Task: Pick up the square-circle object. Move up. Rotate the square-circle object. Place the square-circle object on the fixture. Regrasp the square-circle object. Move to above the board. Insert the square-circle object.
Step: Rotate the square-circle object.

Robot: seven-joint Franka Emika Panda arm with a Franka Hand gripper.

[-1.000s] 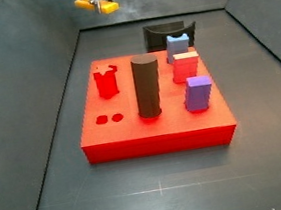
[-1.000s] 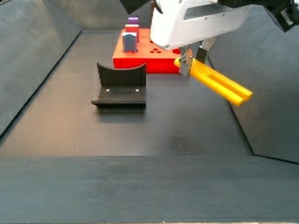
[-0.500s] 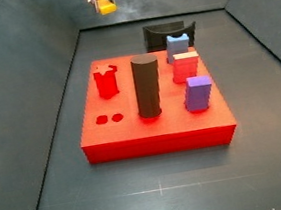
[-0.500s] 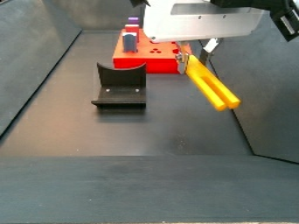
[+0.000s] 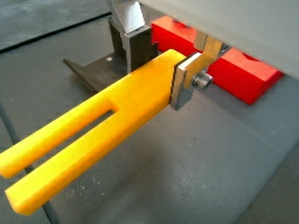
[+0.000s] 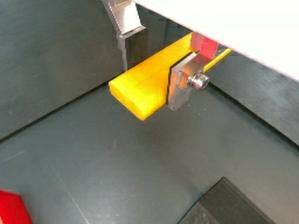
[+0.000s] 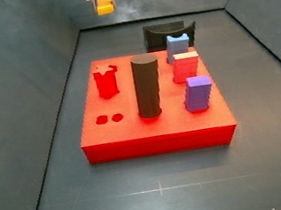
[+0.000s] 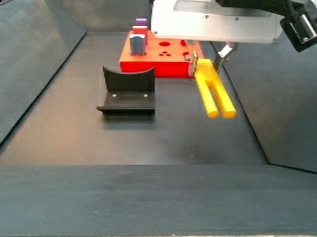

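1. Wrist view facing the board: we see the gripper (image 5: 162, 63) clamped on one end of the square-circle object (image 5: 93, 142), a silver finger (image 5: 184, 80) pressed flat on its side. The yellow bar is forked, with a slot opening at its free end. Its long axis runs away from the jaws, above bare floor. The fixture (image 5: 91, 68) and the red board (image 5: 222, 63) lie beyond it.

2. Wrist view facing the floor: here we see the bar's squared butt end (image 6: 152, 81) between the fingers, with no surface touching it.

3. Side view from the board's front edge: the gripper (image 7: 102, 0) hangs high near the far wall, left of centre. The object (image 7: 102, 4) shows only as a small yellow patch, so we cannot read its axis here. The board (image 7: 135, 138) carries a dark cylinder (image 7: 147, 86) and a purple block (image 7: 198, 93).

4. Side view from behind the fixture: the object (image 8: 210, 91) points towards the near edge, roughly level, well clear of the empty fixture (image 8: 126, 90).

5. We judge the pick-up and lift done and the rotation under way; placing, regrasping and insertion remain.
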